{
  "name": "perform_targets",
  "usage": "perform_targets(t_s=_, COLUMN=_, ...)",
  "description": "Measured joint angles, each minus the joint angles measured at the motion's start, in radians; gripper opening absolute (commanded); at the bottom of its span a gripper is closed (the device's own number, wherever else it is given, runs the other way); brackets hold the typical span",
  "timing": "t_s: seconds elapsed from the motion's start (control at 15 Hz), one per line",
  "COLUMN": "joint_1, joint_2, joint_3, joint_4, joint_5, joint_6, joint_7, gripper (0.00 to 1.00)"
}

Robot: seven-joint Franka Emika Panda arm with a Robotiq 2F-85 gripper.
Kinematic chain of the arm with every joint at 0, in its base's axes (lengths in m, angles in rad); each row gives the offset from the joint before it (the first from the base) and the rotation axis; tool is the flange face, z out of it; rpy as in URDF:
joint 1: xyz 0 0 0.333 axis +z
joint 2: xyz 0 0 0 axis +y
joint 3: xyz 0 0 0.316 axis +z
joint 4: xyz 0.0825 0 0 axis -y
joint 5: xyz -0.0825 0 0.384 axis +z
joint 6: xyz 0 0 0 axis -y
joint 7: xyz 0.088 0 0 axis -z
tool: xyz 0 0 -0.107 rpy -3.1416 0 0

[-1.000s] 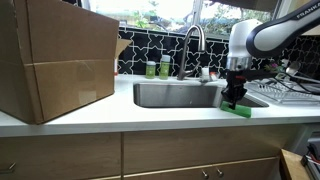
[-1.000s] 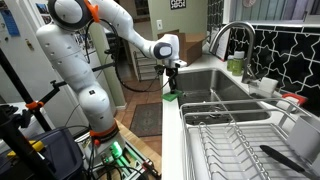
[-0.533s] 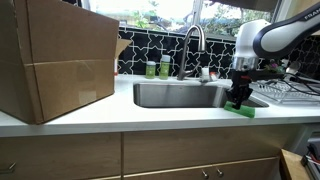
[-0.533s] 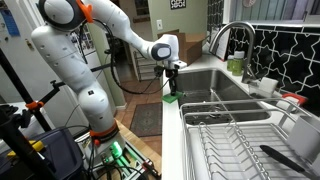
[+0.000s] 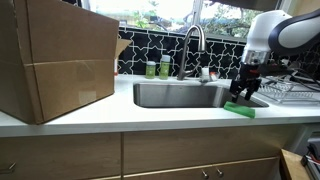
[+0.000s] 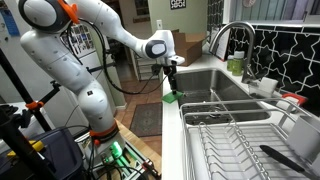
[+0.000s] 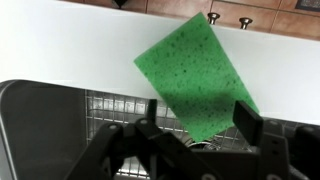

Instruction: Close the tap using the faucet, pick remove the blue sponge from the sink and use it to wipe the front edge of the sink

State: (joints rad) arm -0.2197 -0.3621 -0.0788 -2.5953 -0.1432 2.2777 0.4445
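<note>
One sponge: green, not blue as the task says; sponge (image 5: 239,109) lies flat on the front edge of the sink (image 5: 178,95), at its drying-rack end; also seen in an exterior view (image 6: 170,97) and the wrist view (image 7: 196,72)
Gripper: gripper (image 5: 244,90) hangs just above the sponge, fingers spread, holding nothing; wrist view shows both fingers apart with the sponge lying free beyond them
Contact: gripper looks apart from the sponge, no touch visible
Tap: faucet (image 5: 192,40) at back of sink; running water too small to tell
Surface: white surface (image 5: 120,113) carries a big cardboard box (image 5: 57,62) at the far end, well apart from the sponge
Rack: dish rack (image 6: 235,135) just beside the sink
Step judged: wipe looks finished or paused, sponge let go on the edge
Risk 1: sponge sits near the outer lip; a sideways nudge from a finger could push it off to the floor
Risk 2: regrasping flat sponge, fingers may press on the surface and skid it instead of pinching
Risk 3: arm swinging back could clip the rack
</note>
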Motion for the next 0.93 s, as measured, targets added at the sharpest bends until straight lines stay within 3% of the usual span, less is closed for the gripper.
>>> perform_targets(t_s=0.4, joint_1=-0.014, joint_2=-0.112, joint_3=0.004, joint_4=-0.006, joint_5=-0.003, joint_6=-0.001, joint_7=-0.013, gripper=1.00)
perform_targets(t_s=0.93, joint_1=-0.015, joint_2=-0.123, joint_3=0.007, joint_4=-0.005, joint_5=0.001, joint_6=-0.001, joint_7=-0.014, gripper=1.00)
